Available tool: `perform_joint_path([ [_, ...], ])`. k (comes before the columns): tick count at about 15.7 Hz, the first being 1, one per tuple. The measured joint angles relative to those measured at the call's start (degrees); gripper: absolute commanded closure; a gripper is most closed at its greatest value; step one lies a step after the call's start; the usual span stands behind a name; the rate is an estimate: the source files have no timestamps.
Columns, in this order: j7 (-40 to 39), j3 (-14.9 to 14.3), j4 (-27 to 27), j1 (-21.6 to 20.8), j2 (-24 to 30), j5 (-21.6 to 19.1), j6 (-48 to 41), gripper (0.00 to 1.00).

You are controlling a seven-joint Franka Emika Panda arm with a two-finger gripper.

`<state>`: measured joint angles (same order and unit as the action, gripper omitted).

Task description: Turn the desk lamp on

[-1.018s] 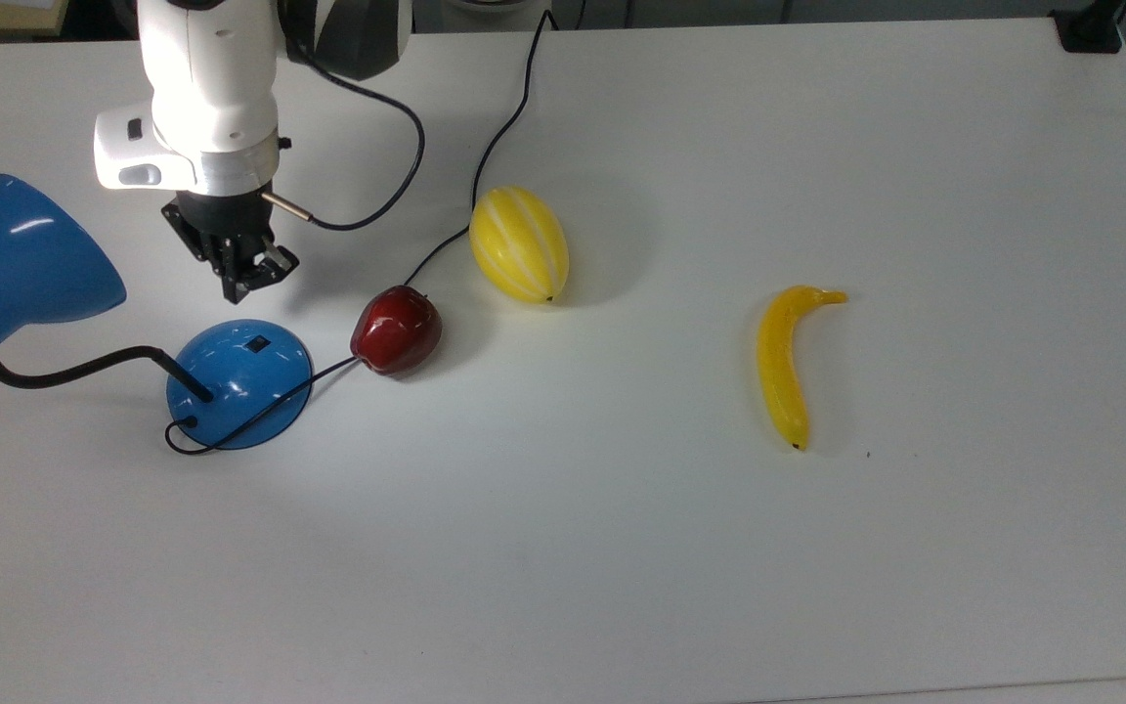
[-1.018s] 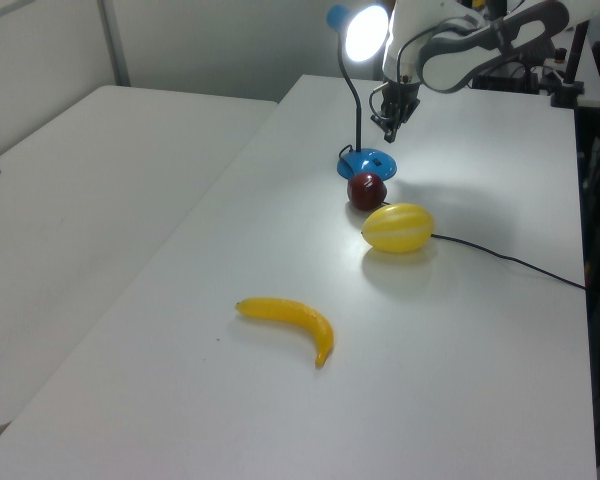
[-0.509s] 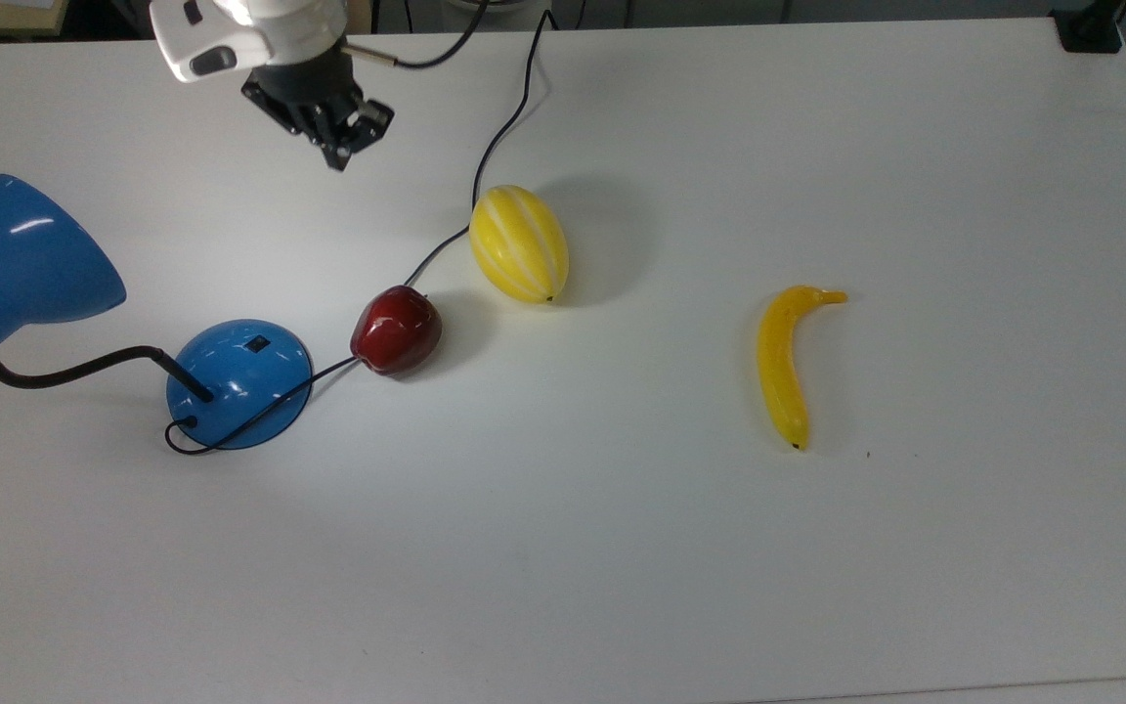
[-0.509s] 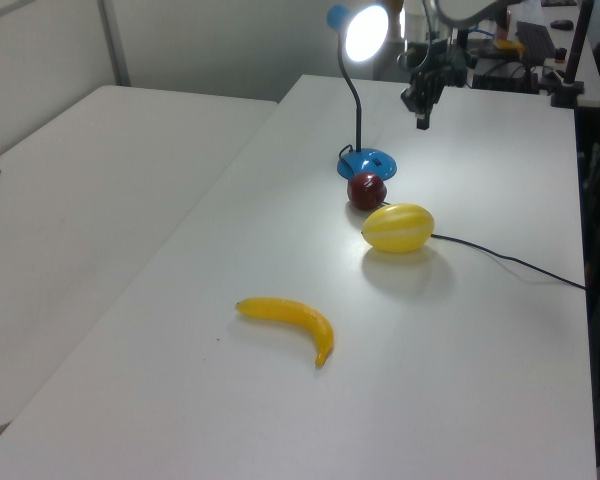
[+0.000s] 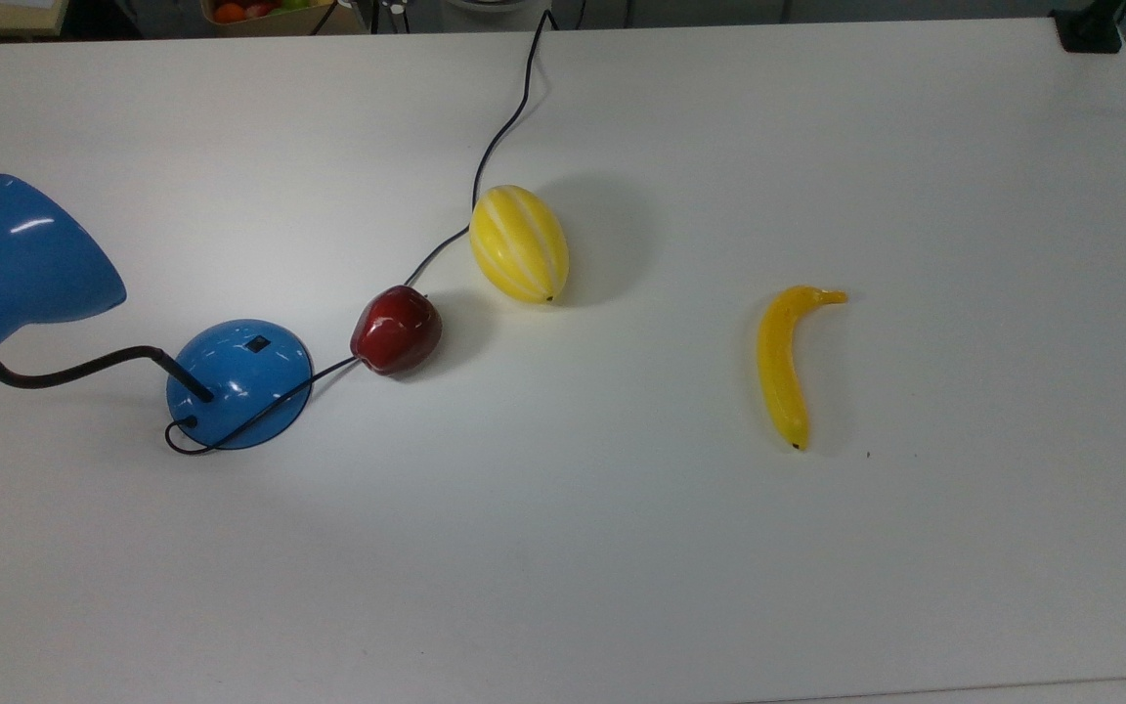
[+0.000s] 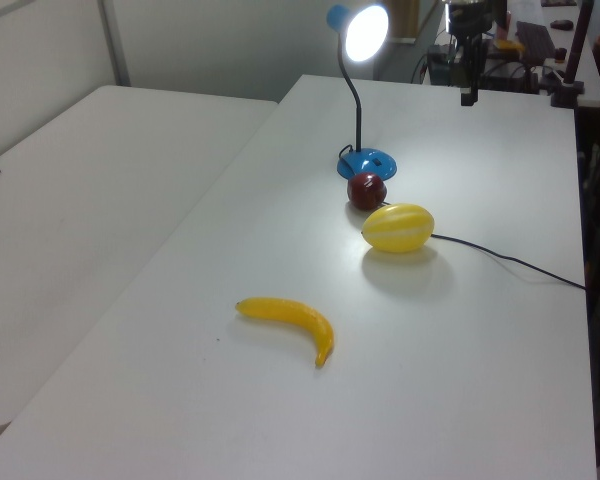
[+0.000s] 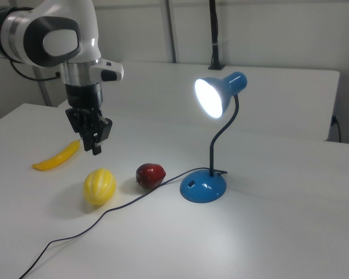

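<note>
The desk lamp [image 7: 212,139] stood near one end of the white table [image 5: 622,548], shade glowing bright in the right view & left view, so the task looked done, judging by the light. Its blue base [image 5: 238,383] sat at the top view's left, small black switch [image 5: 256,343] on top, cord [image 5: 499,137] trailing off past the red apple [image 5: 396,330] (just beside the base) and the yellow melon [image 5: 519,243] toward the table's far edge.

The gripper [image 7: 95,141] hung in the air, well apart from the lamp, above the table nr the melon in the right view. Fingers looked pressed close together w/ nothing between them.

Risks from here, as I judged: the cord ran right alongside apple & melon, so a low sweep of the arm could snag it, drag the base or roll the fruit. Another touch on the switch would prob. turn the light off again. The tall gooseneck could tip if knocked.

Surface: plain matte white tabletop, a banana [image 5: 786,363] lying well apart from the rest. A second white table [image 6: 70,190] stood alongside in the left view; pale walls behind, dark equipment past the far end.
</note>
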<state>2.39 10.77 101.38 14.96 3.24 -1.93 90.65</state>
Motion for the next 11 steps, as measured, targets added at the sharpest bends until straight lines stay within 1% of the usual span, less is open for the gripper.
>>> perform_joint_path([
  [3,-0.6,-0.5,0.1,0.2,-0.1,0.0,0.0,0.0],
  [8,-3.9,-0.5,0.2,0.5,-0.3,0.0,-0.4,0.0],
  [11,-4.5,-0.7,0.0,0.6,-0.3,0.0,-0.9,0.0],
])
